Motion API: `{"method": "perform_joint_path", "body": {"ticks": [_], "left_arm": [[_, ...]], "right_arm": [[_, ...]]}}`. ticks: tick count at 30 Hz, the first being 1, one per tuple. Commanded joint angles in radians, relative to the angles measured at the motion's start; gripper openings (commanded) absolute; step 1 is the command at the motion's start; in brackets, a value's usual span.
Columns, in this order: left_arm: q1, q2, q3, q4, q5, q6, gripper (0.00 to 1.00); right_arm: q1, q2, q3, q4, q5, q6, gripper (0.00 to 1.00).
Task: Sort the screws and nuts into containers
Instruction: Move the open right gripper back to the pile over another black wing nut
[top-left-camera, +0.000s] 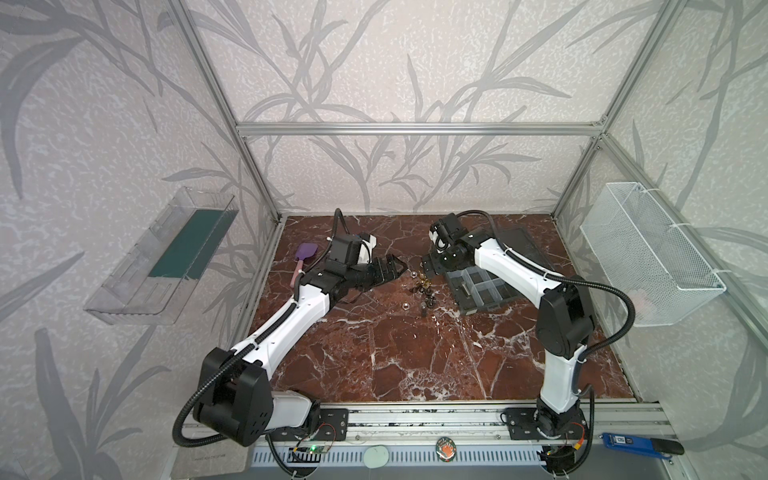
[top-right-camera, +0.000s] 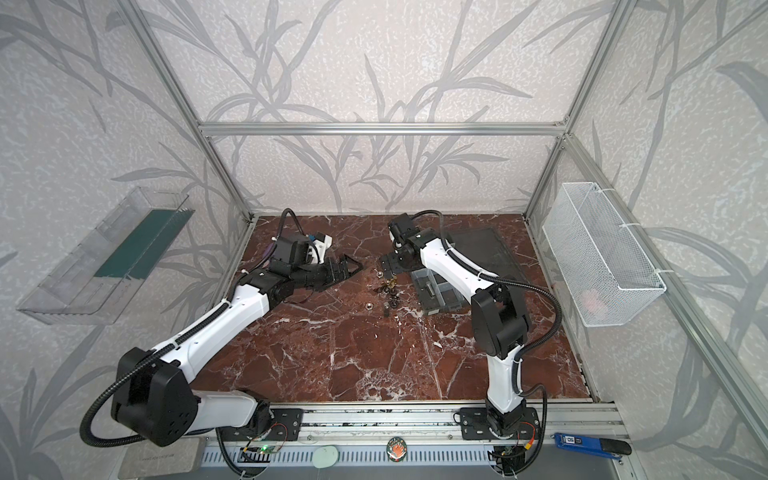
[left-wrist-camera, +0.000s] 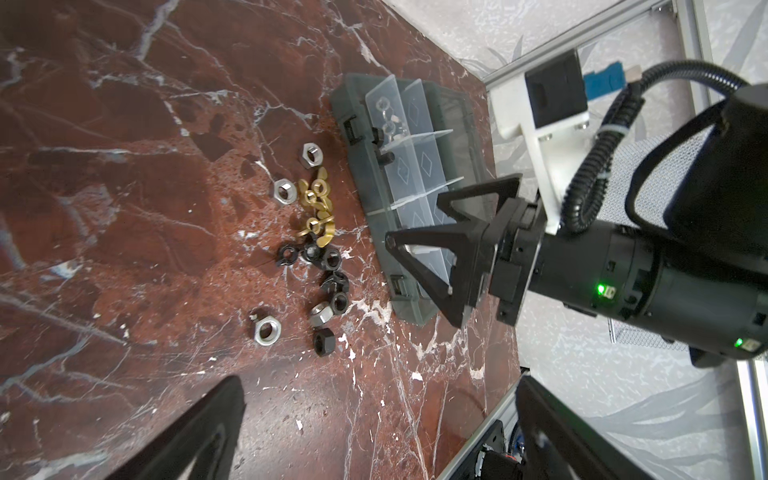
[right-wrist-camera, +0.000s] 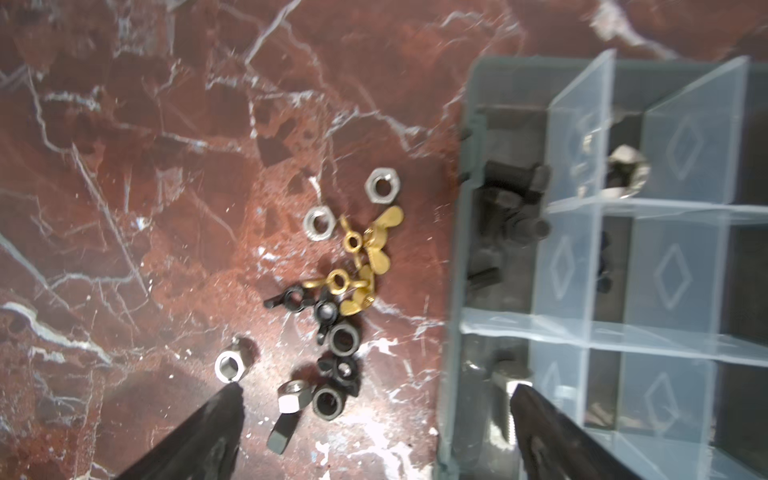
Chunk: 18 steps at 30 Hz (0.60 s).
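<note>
Two claws stood wide open, empty: the right claw (right-wrist-camera: 378, 392) over the nuts (right-wrist-camera: 332, 299) and containers' (right-wrist-camera: 582, 266) edge, the left claw (left-wrist-camera: 380, 382) nearby above the surface (right-wrist-camera: 124, 166).

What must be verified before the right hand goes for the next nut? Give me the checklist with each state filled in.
1. Right hand open, nothing in it: ok.
2. Left hand open, apart from the nuts: ok.
3. Organizer box lid folded back, compartments uncovered: ok.
4. Nuts spaced for a single pick: not ok; the brass and black ones touch in a cluster. A silver nut lies apart.
5. Black screws alone in their compartment: cannot tell, too blurred.
</note>
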<state>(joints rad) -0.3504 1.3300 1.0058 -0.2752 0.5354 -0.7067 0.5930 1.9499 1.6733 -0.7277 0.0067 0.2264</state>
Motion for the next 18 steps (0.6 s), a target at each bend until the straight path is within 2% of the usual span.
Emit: {"method": "perform_joint_path", "body": {"ticks": [1,7,13,16,18], "left_arm": [[0.017,-0.047,-0.030,0.025,0.028,-0.014,0.99],[0.027,-0.067,-0.058,0.029,0.036,-0.017,0.99],[0.031,-0.068,-0.071,0.039,0.044,-0.021,0.99],[0.033,-0.071,-0.077,0.039,0.045,-0.022,0.99],[0.033,-0.070,-0.080,0.041,0.047,-0.023,0.99]], "right_arm": [[0.046,0.015,-0.009,0.010,0.021,0.030,0.99],[0.114,0.108,0.024,0.004,0.036,0.067,0.99],[0.134,0.179,0.040,0.044,-0.005,0.129,1.00],[0.134,0.205,0.052,0.061,-0.012,0.145,0.97],[0.136,0.225,0.070,0.060,-0.012,0.146,0.91]]}}
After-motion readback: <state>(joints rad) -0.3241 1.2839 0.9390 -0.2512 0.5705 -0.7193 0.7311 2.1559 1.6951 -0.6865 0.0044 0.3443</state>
